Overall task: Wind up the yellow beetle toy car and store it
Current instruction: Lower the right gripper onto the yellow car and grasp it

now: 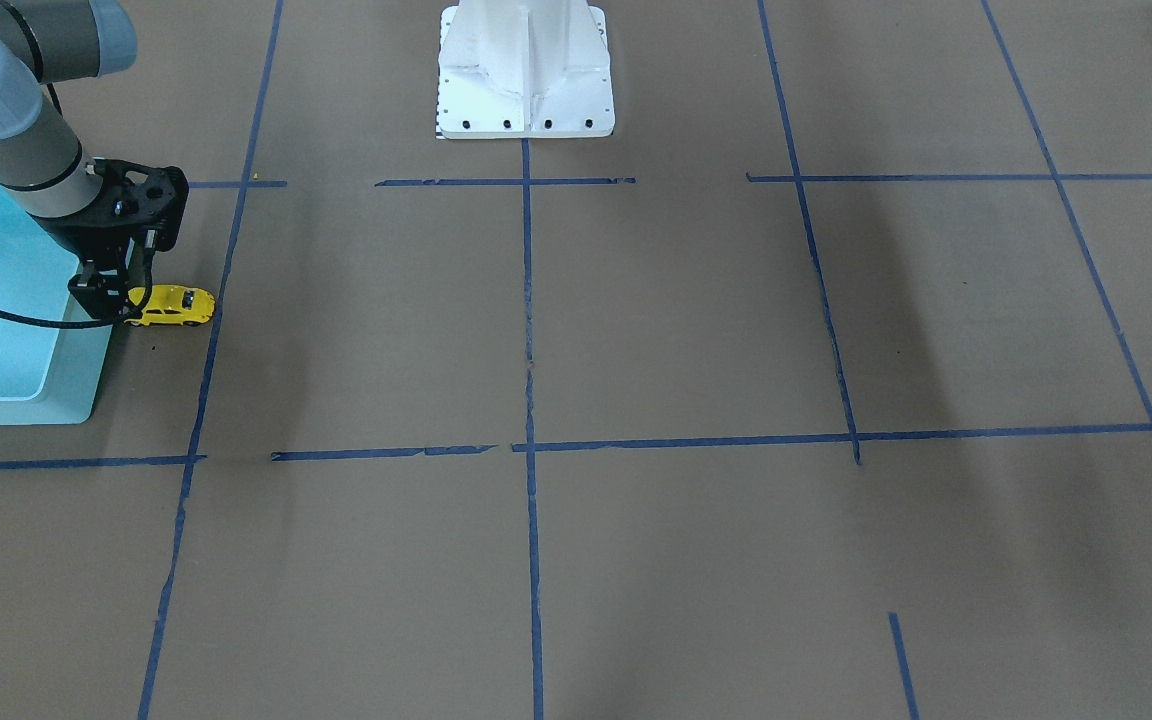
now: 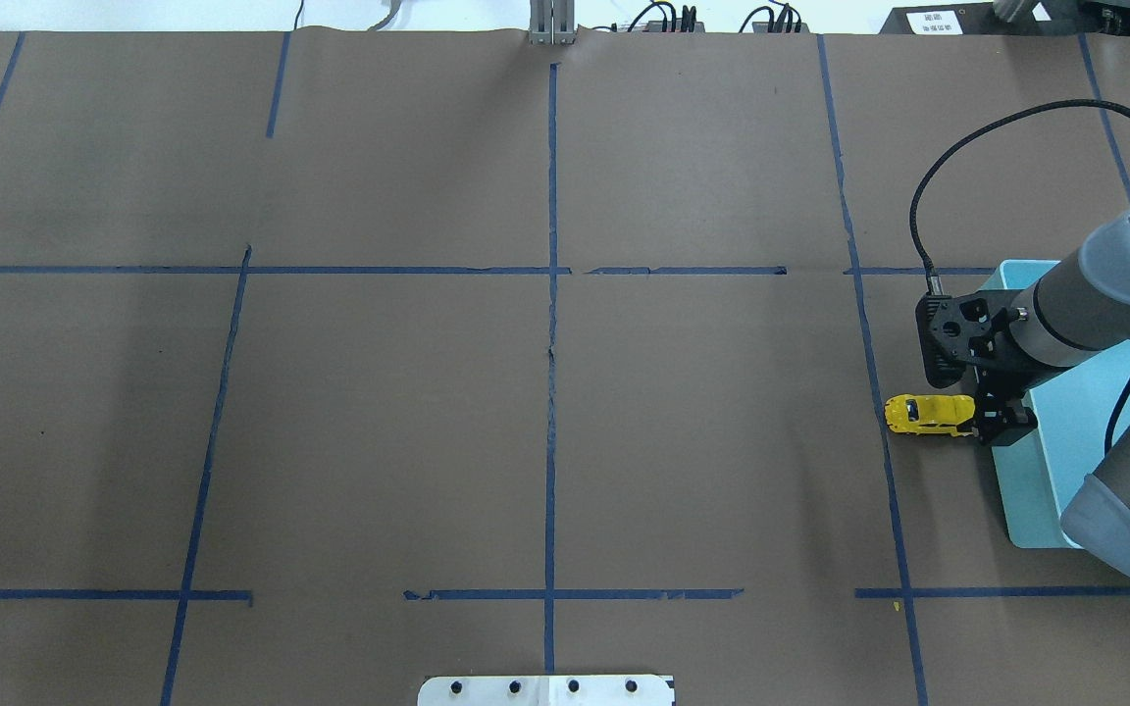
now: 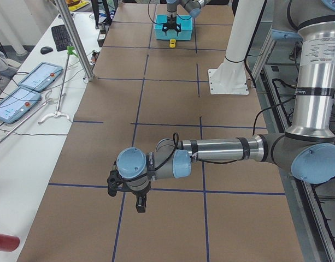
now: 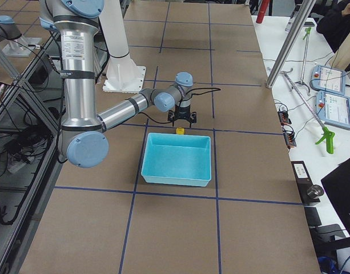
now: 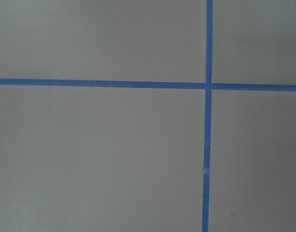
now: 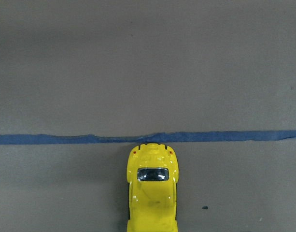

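Overhead and front cameras face each other, steeply down on the bench [image 2: 379,441], sharing its taped grid [image 2: 552,270]; end cameras look along it; wrist cameras close.

The yellow beetle toy car [image 2: 926,414] is seen on the brown-papered table [image 2: 379,412], its far end beside a blue tape line [image 2: 869,324]. Its near end is below the open right gripper [image 2: 985,420], with a light blue bin [image 2: 1036,500] just behind.
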`<move>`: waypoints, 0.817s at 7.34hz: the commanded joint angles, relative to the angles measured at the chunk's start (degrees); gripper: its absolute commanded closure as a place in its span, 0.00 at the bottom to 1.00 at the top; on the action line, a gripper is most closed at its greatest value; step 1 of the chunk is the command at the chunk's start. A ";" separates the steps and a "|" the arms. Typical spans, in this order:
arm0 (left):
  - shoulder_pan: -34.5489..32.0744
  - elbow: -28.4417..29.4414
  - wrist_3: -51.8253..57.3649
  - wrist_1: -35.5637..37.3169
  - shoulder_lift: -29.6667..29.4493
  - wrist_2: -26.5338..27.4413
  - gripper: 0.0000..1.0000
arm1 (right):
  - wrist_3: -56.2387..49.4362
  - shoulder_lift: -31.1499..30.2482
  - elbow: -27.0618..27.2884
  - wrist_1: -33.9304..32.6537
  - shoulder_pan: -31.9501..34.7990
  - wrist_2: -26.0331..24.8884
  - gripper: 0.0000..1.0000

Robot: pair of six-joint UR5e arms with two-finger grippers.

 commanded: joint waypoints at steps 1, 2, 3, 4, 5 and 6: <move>-0.21 0.03 -1.92 -0.11 0.11 0.07 0.00 | -0.41 0.07 -1.43 1.48 -0.84 -1.20 0.01; -0.21 0.12 -1.92 -0.11 0.11 -0.01 0.00 | -0.41 0.42 -2.91 1.49 -0.93 -1.63 0.01; -0.21 0.12 -2.01 -0.02 0.11 -0.02 0.00 | -0.49 0.51 -3.53 1.49 -1.36 -1.81 0.01; -0.21 0.12 -2.01 0.06 0.11 0.07 0.00 | -0.50 0.60 -3.97 1.49 -2.06 -1.99 0.01; -0.55 0.20 -1.84 -0.20 0.11 -0.01 0.00 | -0.32 0.60 -4.50 1.49 -2.42 -2.34 0.01; -0.99 0.47 -1.66 -0.63 0.28 -0.02 0.00 | -0.32 0.60 -4.59 1.49 -2.94 -2.34 0.01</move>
